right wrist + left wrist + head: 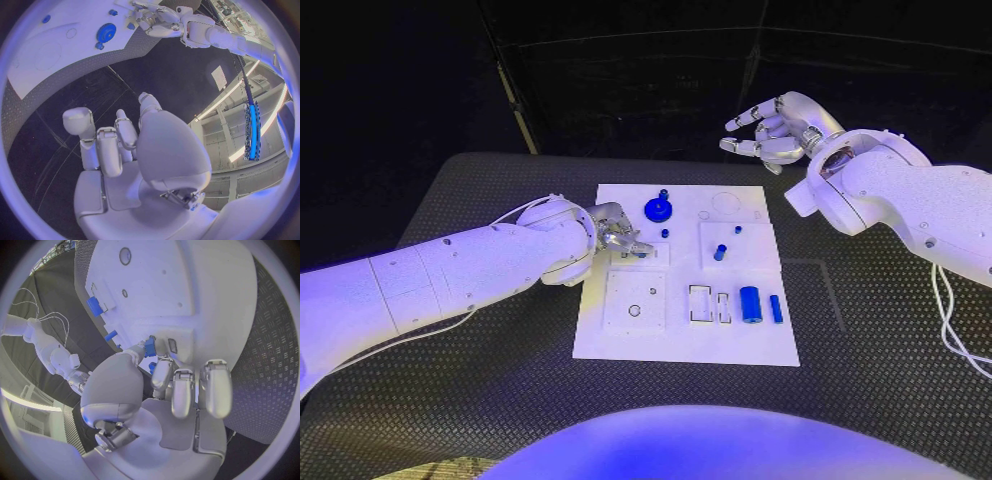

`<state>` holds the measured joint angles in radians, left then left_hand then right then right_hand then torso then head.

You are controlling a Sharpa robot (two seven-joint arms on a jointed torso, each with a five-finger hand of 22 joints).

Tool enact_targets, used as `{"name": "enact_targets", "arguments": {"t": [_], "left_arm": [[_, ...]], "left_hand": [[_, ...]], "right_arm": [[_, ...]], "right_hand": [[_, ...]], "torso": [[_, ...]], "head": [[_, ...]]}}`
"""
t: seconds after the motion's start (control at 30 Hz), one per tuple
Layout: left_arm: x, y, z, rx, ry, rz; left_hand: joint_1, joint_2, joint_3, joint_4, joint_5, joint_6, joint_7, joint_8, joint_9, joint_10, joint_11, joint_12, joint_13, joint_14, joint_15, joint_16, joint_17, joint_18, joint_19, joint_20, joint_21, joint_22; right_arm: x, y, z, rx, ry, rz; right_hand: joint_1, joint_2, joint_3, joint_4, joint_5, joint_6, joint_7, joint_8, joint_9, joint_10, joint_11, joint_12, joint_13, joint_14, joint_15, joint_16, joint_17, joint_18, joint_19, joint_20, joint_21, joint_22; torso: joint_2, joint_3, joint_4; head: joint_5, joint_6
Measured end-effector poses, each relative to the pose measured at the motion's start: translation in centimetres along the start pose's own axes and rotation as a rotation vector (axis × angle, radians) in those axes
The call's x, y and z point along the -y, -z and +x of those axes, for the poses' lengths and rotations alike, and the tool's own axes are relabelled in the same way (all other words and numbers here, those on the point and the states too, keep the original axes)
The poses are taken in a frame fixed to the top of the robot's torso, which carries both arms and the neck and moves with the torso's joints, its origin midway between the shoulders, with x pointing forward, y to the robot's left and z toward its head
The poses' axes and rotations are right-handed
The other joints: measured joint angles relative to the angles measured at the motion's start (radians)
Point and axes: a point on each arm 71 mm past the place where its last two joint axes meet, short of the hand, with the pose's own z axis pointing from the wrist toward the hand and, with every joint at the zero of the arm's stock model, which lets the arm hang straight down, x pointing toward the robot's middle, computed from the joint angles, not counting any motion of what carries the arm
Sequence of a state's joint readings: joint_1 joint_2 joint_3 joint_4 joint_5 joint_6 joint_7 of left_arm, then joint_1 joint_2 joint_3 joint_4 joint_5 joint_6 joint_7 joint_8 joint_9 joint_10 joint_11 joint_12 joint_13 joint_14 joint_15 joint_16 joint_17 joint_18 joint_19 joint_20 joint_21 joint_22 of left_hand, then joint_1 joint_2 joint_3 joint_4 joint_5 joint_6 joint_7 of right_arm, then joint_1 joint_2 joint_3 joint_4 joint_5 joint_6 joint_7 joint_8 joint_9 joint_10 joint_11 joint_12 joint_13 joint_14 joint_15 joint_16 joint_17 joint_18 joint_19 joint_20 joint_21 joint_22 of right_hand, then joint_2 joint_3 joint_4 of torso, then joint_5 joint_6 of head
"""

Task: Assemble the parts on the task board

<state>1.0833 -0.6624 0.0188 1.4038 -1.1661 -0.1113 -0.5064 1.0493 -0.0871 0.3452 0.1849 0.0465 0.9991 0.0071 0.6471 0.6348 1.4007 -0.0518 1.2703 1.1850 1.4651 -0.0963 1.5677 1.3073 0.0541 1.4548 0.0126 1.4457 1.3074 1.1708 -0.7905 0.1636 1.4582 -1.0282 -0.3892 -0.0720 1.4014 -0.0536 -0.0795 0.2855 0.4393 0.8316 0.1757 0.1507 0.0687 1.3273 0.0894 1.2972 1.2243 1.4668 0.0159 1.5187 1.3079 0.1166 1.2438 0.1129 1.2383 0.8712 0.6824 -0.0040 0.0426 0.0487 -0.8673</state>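
The white task board (625,335) lies in the middle of the table. My left hand (615,235) rests at the board's left edge and pinches a small blue part (150,346) between thumb and a finger, low over the board. A round blue part (658,208) stands near the board's far edge, with a small blue peg (664,233) just in front of it. Another peg (720,252) stands at mid-board. A blue cylinder (750,303) and a thin blue pin (776,308) lie toward the near right. My right hand (769,130) hangs raised beyond the board's far right corner, fingers apart, holding nothing.
The board has rectangular slots (700,304) beside the cylinder and a raised square plate with holes at the near left. Black textured table (877,350) surrounds the board. In the right wrist view the round blue part (106,32) and my left hand (159,20) appear far off.
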Motion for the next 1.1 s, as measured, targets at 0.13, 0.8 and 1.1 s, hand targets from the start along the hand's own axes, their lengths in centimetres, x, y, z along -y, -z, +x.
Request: {"name": "enact_targets", "arguments": {"t": [0.13, 0.8, 1.1], "left_arm": [[-0.08, -0.04, -0.16, -0.001, -0.003, -0.003], [0.23, -0.36, -0.52, -0.006, -0.013, -0.008], [0.42, -0.38, -0.48, -0.018, -0.021, -0.006]], "left_hand": [[0.000, 0.000, 0.003, -0.003, 0.000, 0.000, 0.000, 0.000, 0.000, 0.000, 0.000, 0.000, 0.000, 0.000, 0.000, 0.000, 0.000, 0.000, 0.000, 0.000, 0.000, 0.000], [0.000, 0.000, 0.006, 0.000, 0.000, 0.000, 0.000, 0.004, 0.002, 0.004, -0.004, 0.000, 0.002, 0.000, 0.000, 0.000, 0.000, 0.000, 0.000, 0.000, 0.000, 0.000], [0.000, 0.000, 0.015, -0.009, 0.000, 0.004, -0.004, 0.009, 0.006, 0.004, -0.004, 0.004, 0.003, 0.000, 0.000, 0.000, 0.000, 0.000, 0.000, 0.000, 0.000, 0.000]], "right_arm": [[0.00, 0.00, 0.00, 0.000, 0.000, 0.000], [-0.02, -0.04, 0.06, -0.001, 0.000, 0.000], [-0.01, -0.08, 0.08, -0.002, 0.000, 0.000]], "right_hand": [[0.000, 0.000, 0.000, 0.000, 0.000, 0.000, 0.000, 0.000, 0.000, 0.000, 0.000, 0.000, 0.000, 0.000, 0.000, 0.000, 0.000, 0.000, 0.000, 0.000, 0.000, 0.000], [0.000, 0.000, 0.000, 0.000, 0.000, 0.000, 0.000, 0.000, 0.000, 0.000, 0.000, 0.000, 0.000, 0.000, 0.000, 0.000, 0.000, 0.000, 0.000, 0.000, 0.000, 0.000], [0.000, 0.000, 0.000, 0.000, 0.000, 0.000, 0.000, 0.000, 0.000, 0.000, 0.000, 0.000, 0.000, 0.000, 0.000, 0.000, 0.000, 0.000, 0.000, 0.000, 0.000, 0.000]], "torso": [[0.000, 0.0000, 0.0000], [0.000, 0.0007, -0.0001], [0.000, 0.0008, -0.0002]], "head": [[0.001, 0.000], [-0.001, -0.002], [-0.001, -0.003]]}}
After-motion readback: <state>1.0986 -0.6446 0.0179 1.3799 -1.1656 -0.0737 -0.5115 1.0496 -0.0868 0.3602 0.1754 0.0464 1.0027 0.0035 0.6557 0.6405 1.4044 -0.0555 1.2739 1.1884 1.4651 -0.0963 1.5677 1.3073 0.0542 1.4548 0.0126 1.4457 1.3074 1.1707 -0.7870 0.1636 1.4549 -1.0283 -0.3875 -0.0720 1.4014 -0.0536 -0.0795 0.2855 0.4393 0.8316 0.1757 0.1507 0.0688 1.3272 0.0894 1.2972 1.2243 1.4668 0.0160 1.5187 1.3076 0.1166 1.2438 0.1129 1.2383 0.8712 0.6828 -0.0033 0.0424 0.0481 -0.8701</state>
